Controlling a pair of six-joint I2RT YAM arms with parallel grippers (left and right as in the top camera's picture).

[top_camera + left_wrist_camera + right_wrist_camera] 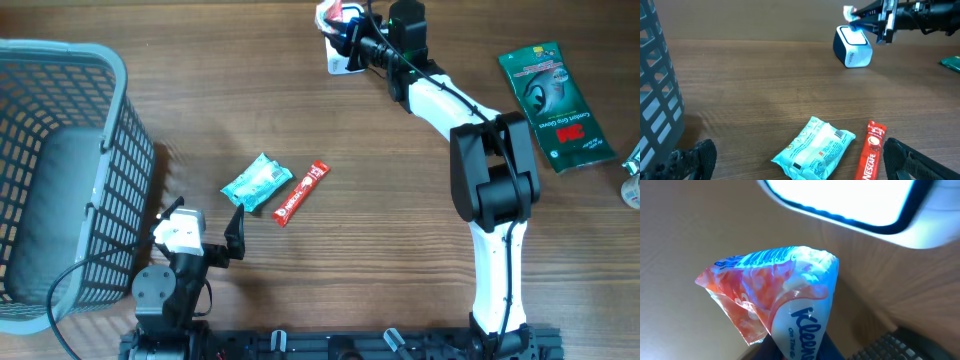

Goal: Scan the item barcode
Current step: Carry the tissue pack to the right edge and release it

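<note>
My right gripper (349, 33) is shut on a red, white and blue Kleenex tissue pack (785, 295), held just above the white barcode scanner (338, 62) at the table's far edge. In the right wrist view the scanner's bright lit window (850, 200) faces the pack from above right. The left wrist view shows the scanner (854, 47) standing far off with the pack (849, 11) over it. My left gripper (208, 232) is open at the near left, its fingers (905, 157) wide apart and holding nothing.
A teal snack packet (257, 183) and a red Nescafe stick (300, 193) lie side by side just beyond the left gripper. A grey mesh basket (60, 60) fills the left side. A green package (555, 95) lies at far right, with a small item (632, 185) at the edge.
</note>
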